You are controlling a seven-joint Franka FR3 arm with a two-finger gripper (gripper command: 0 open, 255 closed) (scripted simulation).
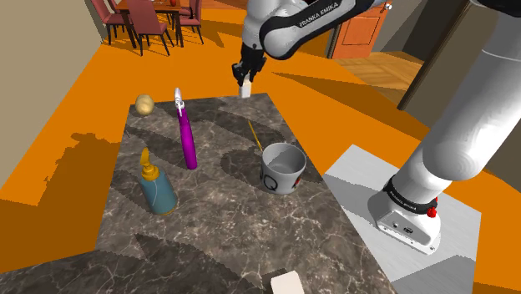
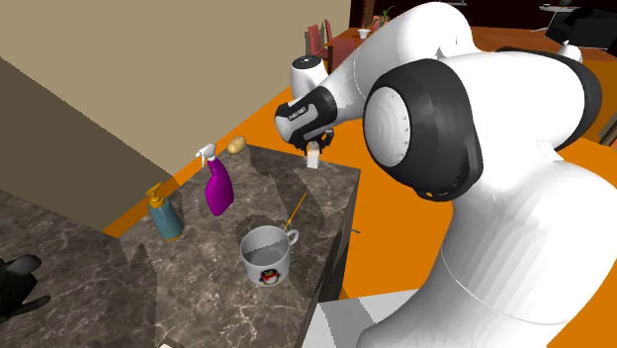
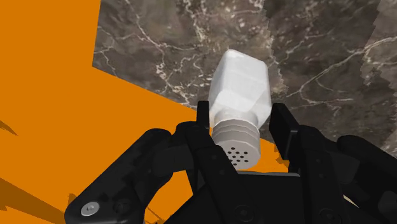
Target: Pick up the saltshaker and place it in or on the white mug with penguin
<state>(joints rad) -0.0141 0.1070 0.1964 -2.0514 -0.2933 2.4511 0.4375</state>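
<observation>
Hanging saltshaker (image 3: 238,83), apparently clasped in hand (image 3: 242,124)

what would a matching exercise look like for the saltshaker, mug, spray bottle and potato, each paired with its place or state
Things:
1. saltshaker
2. mug
3. spray bottle
4. potato

Places or states:
A. at the far corner of the table, at the shoulder view's upper left
B. clasped in the gripper, lifted off the table
C. purple, upright on the table
D. open side up, with a thin yellow stick beside it

Pairs: 1-B, 2-D, 3-C, 4-A
</observation>
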